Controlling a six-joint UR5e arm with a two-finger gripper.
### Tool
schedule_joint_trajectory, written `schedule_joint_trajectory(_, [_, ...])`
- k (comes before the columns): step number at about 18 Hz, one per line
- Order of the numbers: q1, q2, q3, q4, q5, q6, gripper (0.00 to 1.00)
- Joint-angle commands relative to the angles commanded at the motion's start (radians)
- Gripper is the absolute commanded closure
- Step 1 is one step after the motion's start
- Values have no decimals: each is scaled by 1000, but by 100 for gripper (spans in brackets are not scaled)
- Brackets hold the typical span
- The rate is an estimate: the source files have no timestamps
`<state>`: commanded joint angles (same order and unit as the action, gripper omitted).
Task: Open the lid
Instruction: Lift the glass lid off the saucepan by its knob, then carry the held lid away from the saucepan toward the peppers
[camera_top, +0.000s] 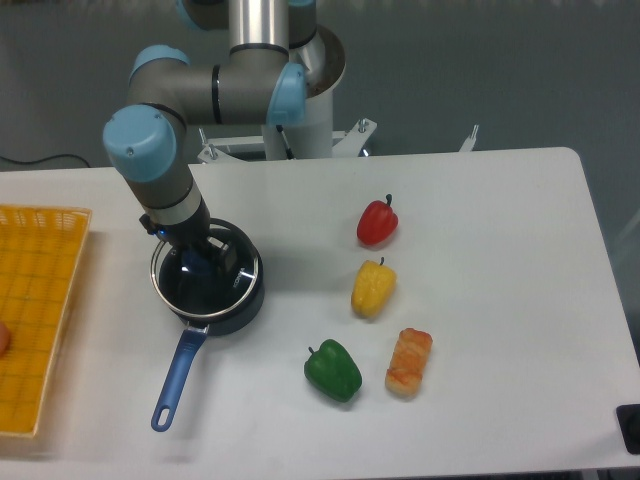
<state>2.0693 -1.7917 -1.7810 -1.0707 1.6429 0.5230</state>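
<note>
Hard to see the blue knob under the gripper, clamped on it. Lid over the saucepan, pushed a bit left, looks tilted. Round, no long side. Handle points down-left.

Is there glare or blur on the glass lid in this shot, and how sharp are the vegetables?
Fixed camera: the lid shows only thin bright arcs along its metal rim, no strong glare; the gripper over its knob looks soft and dark, jaws unreadable. The red pepper and green pepper are fairly crisp under even, soft-shadowed light.
</note>
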Motion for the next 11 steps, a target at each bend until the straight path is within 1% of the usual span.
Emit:
schedule_joint_trajectory(6, [43, 35, 9, 0, 6, 58, 36])
schedule_joint_trajectory(11, [98, 46, 18, -2, 9, 129, 36])
